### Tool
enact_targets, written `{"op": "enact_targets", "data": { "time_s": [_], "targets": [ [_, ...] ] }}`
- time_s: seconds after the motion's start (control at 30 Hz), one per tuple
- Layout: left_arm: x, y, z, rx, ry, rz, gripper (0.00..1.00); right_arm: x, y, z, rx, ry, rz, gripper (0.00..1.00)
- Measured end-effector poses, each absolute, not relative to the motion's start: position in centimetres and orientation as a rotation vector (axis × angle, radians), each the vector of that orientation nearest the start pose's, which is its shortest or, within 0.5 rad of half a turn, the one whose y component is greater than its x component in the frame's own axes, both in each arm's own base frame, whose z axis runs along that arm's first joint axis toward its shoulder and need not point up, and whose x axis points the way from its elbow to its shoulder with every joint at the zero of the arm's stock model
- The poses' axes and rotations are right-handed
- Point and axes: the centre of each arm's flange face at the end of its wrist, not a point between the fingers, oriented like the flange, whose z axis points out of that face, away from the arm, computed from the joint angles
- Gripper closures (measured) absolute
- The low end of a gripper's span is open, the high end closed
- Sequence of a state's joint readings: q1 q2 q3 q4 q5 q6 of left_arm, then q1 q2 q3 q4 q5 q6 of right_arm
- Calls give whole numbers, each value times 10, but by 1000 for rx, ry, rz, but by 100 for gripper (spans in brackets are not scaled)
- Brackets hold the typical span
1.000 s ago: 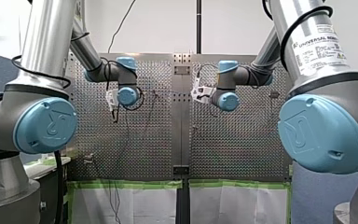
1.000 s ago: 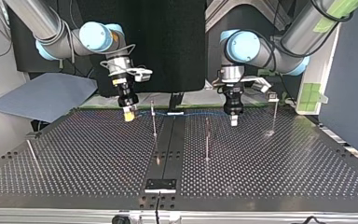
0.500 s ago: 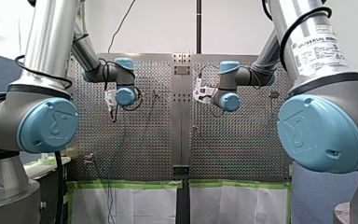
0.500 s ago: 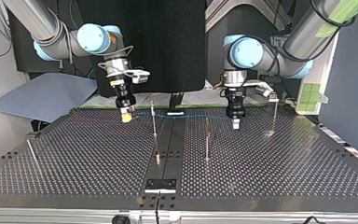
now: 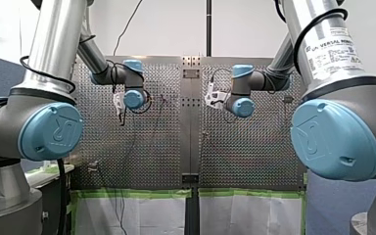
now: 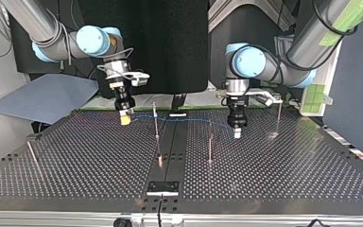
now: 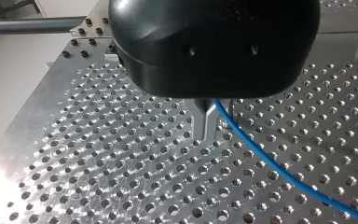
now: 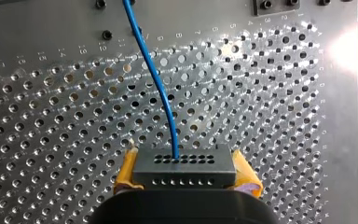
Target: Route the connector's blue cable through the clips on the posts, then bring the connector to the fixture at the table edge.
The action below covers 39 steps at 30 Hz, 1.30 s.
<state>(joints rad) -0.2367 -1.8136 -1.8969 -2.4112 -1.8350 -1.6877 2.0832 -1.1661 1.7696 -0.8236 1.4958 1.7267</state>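
Left arm (image 5: 54,46), right arm (image 5: 325,54) over table (image 5: 249,149)

Perforated table (image 6: 75,161) fills the lower frame. Grey-blue sheet (image 6: 42,97) lies at mid-left, beyond the table edge. Green tape (image 6: 317,93) at upper right.

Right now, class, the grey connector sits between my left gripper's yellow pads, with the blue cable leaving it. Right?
Wrong arm. The right wrist view shows the grey connector between the yellow pads of the right gripper; the blue cable does leave it.

2 arms, my left gripper (image 6: 237,133) pointing down (closed tight), my right gripper (image 6: 125,120) clamped, yellow pads
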Motion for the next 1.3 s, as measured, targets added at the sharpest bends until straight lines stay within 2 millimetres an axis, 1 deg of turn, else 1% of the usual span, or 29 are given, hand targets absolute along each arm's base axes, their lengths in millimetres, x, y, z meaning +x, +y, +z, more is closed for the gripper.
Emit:
{"op": "enact_targets", "data": {
  "time_s": [0.07,0.2,0.27,0.6,0.73,1.03,1.3],
  "targets": [
    [506,-232,279,-131,1416,-107,100,420,-463,255,1391,-876,1870,100],
    [512,-235,268,-118,1438,-112,100,418,-467,255,1387,-879,1866,100],
    [514,-236,266,-117,1437,-117,100,417,-468,256,1383,-879,1864,100],
    [531,-236,283,-127,1405,-151,100,410,-480,259,1360,-883,1857,100],
    [539,-237,282,-123,1413,-157,100,408,-491,255,1358,-893,1844,100],
    [561,-241,265,-124,1438,-161,100,420,-515,237,1400,-911,1821,100],
    [575,-237,276,-144,1416,-165,100,426,-531,249,1410,-900,1825,100]
  ]
}}
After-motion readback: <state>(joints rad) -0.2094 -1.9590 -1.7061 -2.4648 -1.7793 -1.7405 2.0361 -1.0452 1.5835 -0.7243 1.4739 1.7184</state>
